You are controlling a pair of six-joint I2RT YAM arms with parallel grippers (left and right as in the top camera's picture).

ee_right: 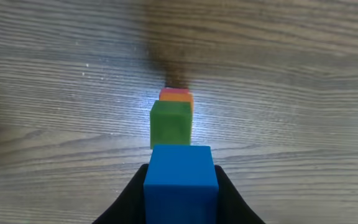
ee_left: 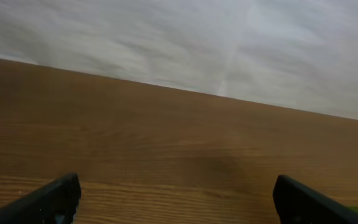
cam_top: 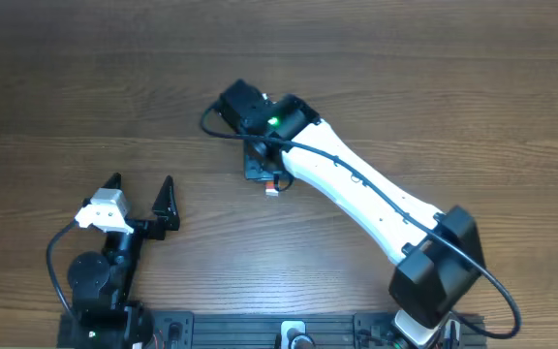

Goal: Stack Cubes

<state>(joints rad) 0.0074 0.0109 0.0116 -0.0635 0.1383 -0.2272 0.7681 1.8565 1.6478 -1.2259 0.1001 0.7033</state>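
Observation:
In the right wrist view my right gripper (ee_right: 181,186) is shut on a blue cube (ee_right: 181,180), held above the wooden table. Just beyond it stands a stack with a green cube (ee_right: 171,123) on top, an orange cube (ee_right: 178,96) under it and a sliver of red at the far edge. From above, the right arm's wrist (cam_top: 264,121) reaches to the table's middle and covers the cubes. My left gripper (cam_top: 141,189) rests open near the left base with nothing between its fingers (ee_left: 50,200).
The wooden table (cam_top: 434,87) spreads bare around the stack on every side. The right arm's white link (cam_top: 356,194) runs diagonally from the bottom right base to the centre. A wall shows beyond the table edge in the left wrist view.

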